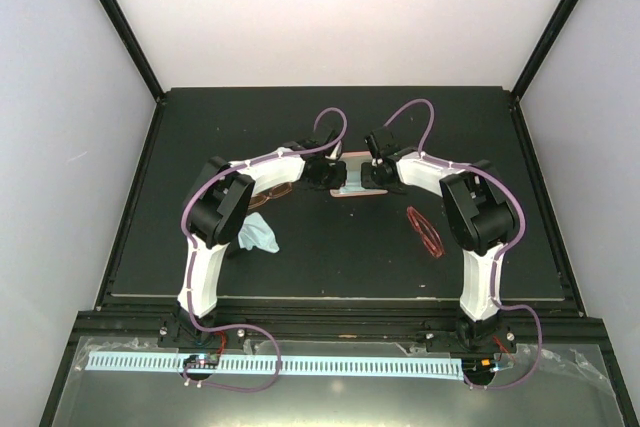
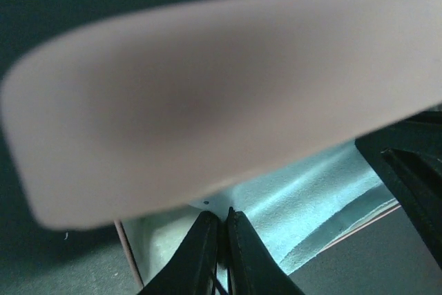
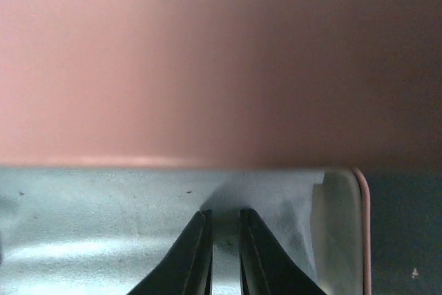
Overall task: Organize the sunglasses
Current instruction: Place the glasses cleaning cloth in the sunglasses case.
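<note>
Left pincer (image 2: 221, 213) is shut tight; right pincer (image 3: 222, 212) stands at a narrow gap, gripping nothing visible. Both work inside the open pink case (image 1: 358, 195): case preparation, apparently. Amber sunglasses (image 1: 280, 193) lie beside the left arm (image 1: 215, 217), red sunglasses (image 1: 425, 230) right of the case. Next: stay at the case. Desk (image 1: 350, 257) is matte black, walled in white.

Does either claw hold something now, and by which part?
It cannot be told. The left claw, fingers together, and the right claw, fingers nearly together, are inside the open case, under its lid; a pinch on it does not show.
</note>
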You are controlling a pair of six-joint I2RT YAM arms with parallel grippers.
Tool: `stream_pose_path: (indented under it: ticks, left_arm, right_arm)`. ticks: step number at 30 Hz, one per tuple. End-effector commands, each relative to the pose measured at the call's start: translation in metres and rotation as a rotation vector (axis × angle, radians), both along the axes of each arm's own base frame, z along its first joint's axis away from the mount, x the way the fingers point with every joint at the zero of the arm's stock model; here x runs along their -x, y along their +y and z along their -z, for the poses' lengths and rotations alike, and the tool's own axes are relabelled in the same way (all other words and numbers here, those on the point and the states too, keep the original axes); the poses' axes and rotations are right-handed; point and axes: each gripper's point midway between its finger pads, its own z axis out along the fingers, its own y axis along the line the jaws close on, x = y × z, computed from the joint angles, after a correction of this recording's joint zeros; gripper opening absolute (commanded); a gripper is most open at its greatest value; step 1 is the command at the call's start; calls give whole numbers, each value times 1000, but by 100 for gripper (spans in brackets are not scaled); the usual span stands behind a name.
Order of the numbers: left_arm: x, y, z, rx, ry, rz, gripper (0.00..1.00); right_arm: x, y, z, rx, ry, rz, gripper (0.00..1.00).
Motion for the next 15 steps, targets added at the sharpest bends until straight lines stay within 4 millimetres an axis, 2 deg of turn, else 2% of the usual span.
stream_pose_path:
  ticks: [1, 8, 11, 15]
  left_arm:
    - [-11, 9, -24, -34, -59, -25, 9]
    - [-12, 20, -48, -35, -126, -67, 15]
    - [-11, 9, -51, 17, -133, -25, 16]
    - [-5, -15, -39, 123, -84, 57, 14]
  right_arm:
    - [1, -9, 16, 35, 27, 48, 15]
    - [1, -12, 18, 45, 37, 61, 15]
    - [1, -11, 15, 38, 34, 59, 15]
    - [0, -8, 8, 16, 23, 52, 15]
